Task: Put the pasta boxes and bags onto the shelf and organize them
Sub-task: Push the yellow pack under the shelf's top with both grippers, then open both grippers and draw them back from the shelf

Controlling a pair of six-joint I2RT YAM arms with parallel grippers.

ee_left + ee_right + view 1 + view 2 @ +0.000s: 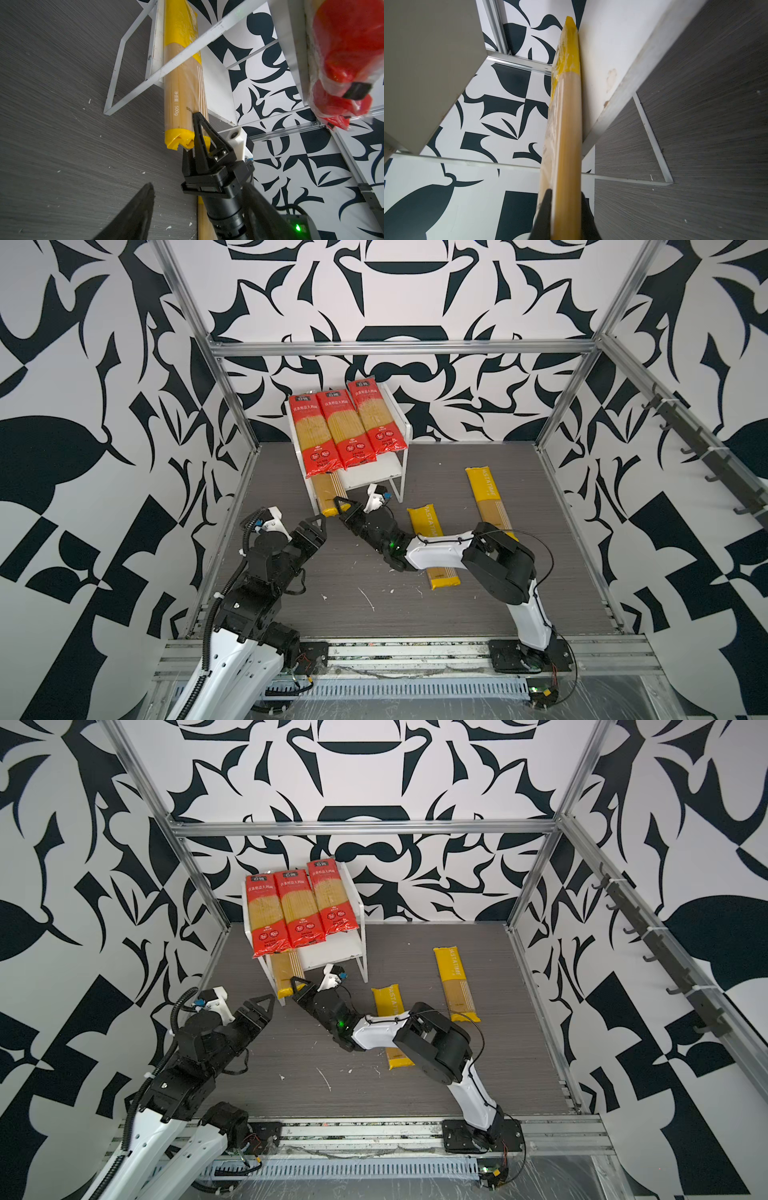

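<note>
Tabletop (374, 605): open room in front of the shelf (397, 418) and to its right, except for two loose yellow packs. The farther one (488, 497) and the nearer one (420, 519) both lie right of the shelf, long axes roughly front-to-back. The nearer one runs under the right arm.
Top board: three red packs (345, 427) side by side, axes front-to-back, front ends overhanging the shelf's front edge.
Lower board (370, 477): held yellow pack (326, 491) along the shelf's left edge, axis pointing into the shelf, near end sticking out the front.
Right hand (338, 506) is clamped on that near end.
Left hand (319, 526) is spread and empty, just off the shelf's front-left leg.
</note>
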